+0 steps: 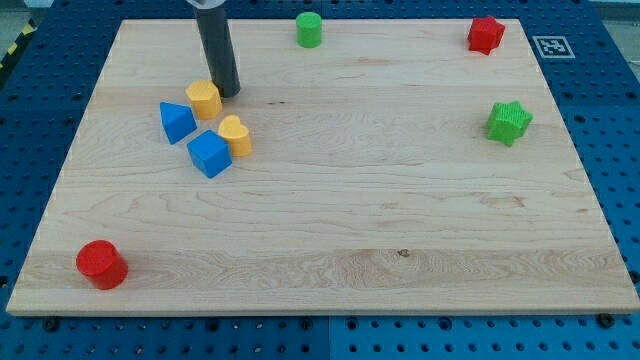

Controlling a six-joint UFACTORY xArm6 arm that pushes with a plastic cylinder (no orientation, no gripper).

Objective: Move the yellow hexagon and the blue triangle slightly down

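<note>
The yellow hexagon (204,99) lies in the upper left part of the wooden board (330,240). The blue triangle (176,121) lies just below and to the left of it, almost touching. My tip (229,94) is at the hexagon's upper right edge, touching or nearly touching it. The rod rises from there toward the view's top.
A blue cube (209,153) and a yellow heart (235,135) sit just below the hexagon. A green cylinder (309,29) is at the top centre, a red block (486,35) at the top right, a green star (509,122) at the right, and a red cylinder (101,265) at the bottom left.
</note>
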